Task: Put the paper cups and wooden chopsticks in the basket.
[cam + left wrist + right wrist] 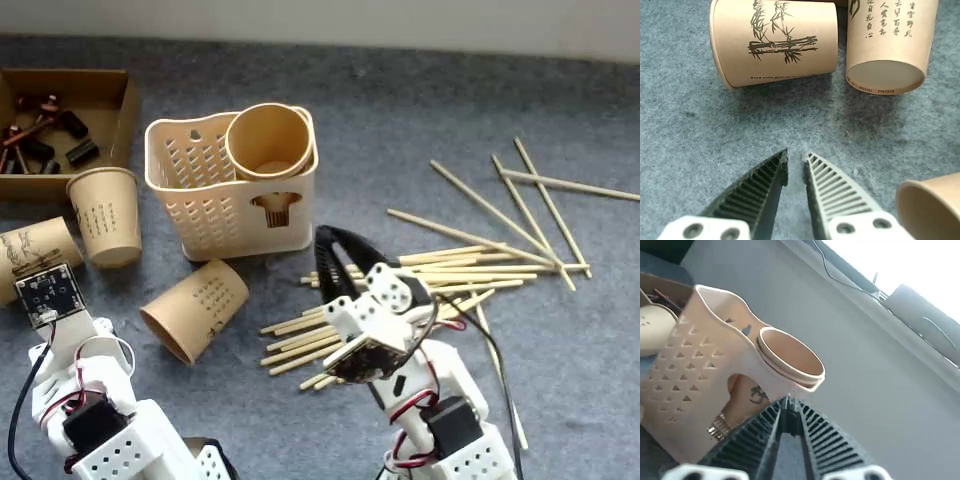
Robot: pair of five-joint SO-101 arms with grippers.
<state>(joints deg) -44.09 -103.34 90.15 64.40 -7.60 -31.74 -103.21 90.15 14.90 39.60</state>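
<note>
Soft, even light covers the table. Paper cups cast faint shadows; glare whites out the upper right corner of the right wrist view.

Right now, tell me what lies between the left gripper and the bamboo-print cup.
Bare carpet between left gripper and bamboo-print cup, per left wrist view.

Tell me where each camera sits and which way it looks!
High view: fixed above the table, looking down on the basket, the chopsticks and both arms.
Left wrist view: on the left arm's wrist, facing down at the bamboo-print cup and the lettered cup; the left gripper shows, open.
Right wrist view: on the right arm's wrist, tilted up at the basket and the cup inside; the right gripper shows, shut.
Shared: high and right wrist views both show the basket holding that cup.
</note>
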